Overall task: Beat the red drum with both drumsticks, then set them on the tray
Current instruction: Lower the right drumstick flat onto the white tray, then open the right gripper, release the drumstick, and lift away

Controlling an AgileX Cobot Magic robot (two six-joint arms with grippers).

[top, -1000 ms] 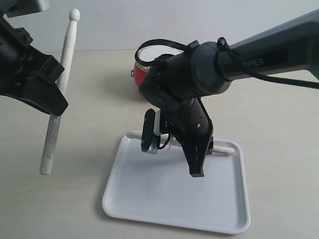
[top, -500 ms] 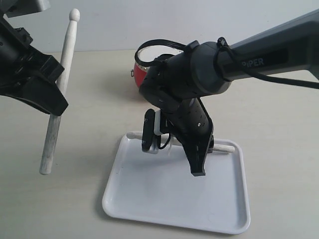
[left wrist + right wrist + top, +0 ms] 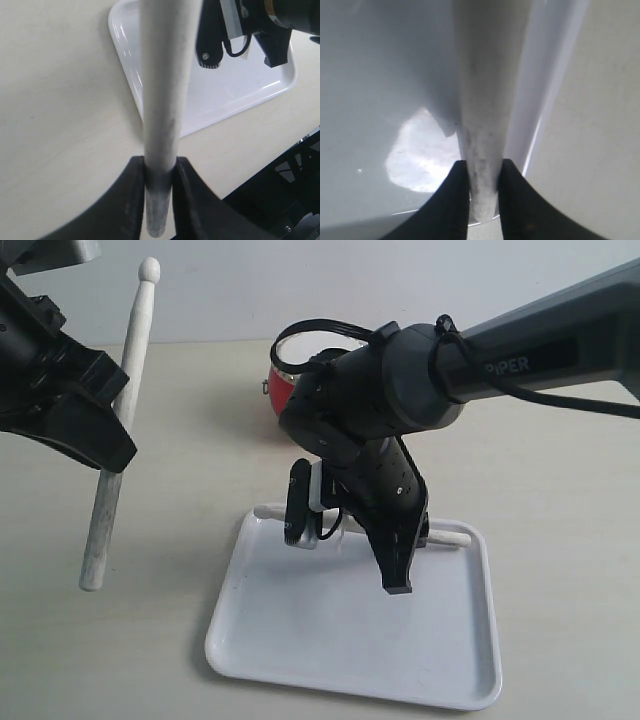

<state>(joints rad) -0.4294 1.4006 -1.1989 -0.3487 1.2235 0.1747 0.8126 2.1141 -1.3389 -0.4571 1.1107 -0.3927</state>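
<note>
The red drum [image 3: 279, 392] stands at the back, mostly hidden behind my right arm. My left gripper [image 3: 112, 430] [image 3: 160, 200] is shut on a drumstick [image 3: 118, 430] [image 3: 163, 100], held near-upright above the table, left of the tray, rounded tip up. My right gripper [image 3: 404, 552] [image 3: 484, 195] is shut on the grey handle end of the other drumstick [image 3: 452, 539] [image 3: 487, 100]. That stick lies level along the far rim of the white tray [image 3: 340, 635] [image 3: 380, 75] [image 3: 240, 87]. Whether it touches the tray I cannot tell.
The pale table [image 3: 560, 500] surrounds the tray on all sides. My right arm and its wrist camera [image 3: 300, 510] hang low over the tray's far half. A dark frame [image 3: 290, 190] shows past the table edge in the left wrist view.
My right gripper and its stick have not moved; the thin tip still shows at the tray's far left corner. The left arm and its stick have not moved.
</note>
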